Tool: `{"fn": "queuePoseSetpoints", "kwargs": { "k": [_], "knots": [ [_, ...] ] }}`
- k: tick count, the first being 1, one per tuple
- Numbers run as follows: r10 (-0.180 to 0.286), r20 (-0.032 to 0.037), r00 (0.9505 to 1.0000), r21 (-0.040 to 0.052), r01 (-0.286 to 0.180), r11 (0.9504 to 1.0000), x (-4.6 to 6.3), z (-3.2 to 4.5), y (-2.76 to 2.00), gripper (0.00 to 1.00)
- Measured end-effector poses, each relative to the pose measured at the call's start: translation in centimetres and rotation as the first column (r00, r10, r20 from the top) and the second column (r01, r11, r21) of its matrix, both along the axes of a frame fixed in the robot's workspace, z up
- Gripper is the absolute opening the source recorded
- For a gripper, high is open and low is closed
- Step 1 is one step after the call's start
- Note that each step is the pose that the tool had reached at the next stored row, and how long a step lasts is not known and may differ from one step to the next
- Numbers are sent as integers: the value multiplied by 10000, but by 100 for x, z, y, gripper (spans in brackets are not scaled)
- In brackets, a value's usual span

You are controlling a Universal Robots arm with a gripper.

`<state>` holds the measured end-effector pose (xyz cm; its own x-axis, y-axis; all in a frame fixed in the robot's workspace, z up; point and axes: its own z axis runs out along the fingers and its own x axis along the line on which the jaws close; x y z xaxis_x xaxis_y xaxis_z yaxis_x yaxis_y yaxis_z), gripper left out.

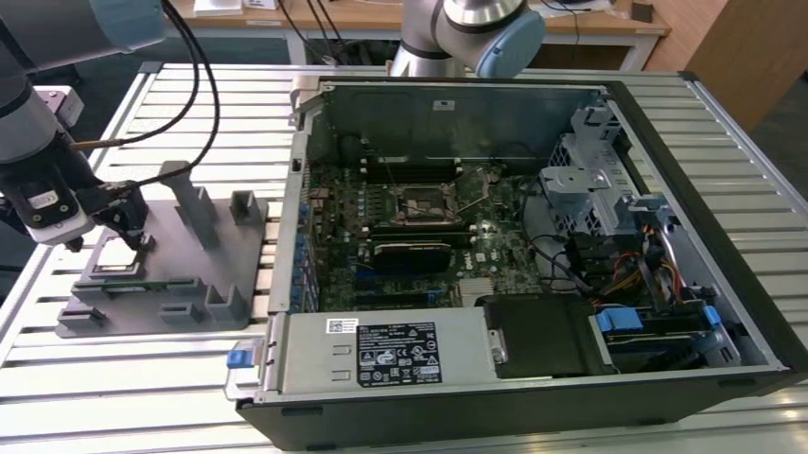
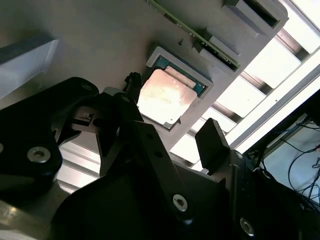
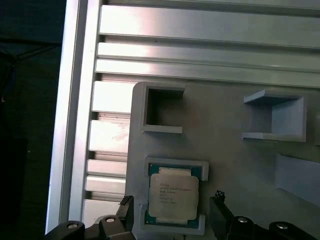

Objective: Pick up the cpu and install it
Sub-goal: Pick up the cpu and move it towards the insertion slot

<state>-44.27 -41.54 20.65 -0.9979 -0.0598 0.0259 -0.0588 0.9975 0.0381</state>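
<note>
I see my gripper (image 3: pixel 172 207) hovering with its fingers (image 3: pixel 218 210) spread wide and empty on either side of the cpu (image 3: pixel 173 194), which lies flat in its nest near the fixture's (image 3: pixel 235 165) edge, so pickup is not yet made and the socket (image 1: pixel 423 201) awaits it.

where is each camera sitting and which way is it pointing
Exterior view: off the arm, above the slatted table, looking down at the open computer case and the grey fixture; the arm and gripper are at the exterior view's left.
First wrist view: on the wrist, looking straight down at the cpu; the open fingers flank it.
Second wrist view: on the wrist, looking slantwise past the gripper's black body.
Shared: both wrist views show the cpu seated in the fixture.
</note>
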Motion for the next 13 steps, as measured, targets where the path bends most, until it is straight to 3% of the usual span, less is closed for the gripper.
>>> {"fn": "queuePoseSetpoints", "kwargs": {
  "k": [13],
  "knots": [
    [-136,-1,9999,-41,136,9999,9,-109,18,70]
  ]
}}
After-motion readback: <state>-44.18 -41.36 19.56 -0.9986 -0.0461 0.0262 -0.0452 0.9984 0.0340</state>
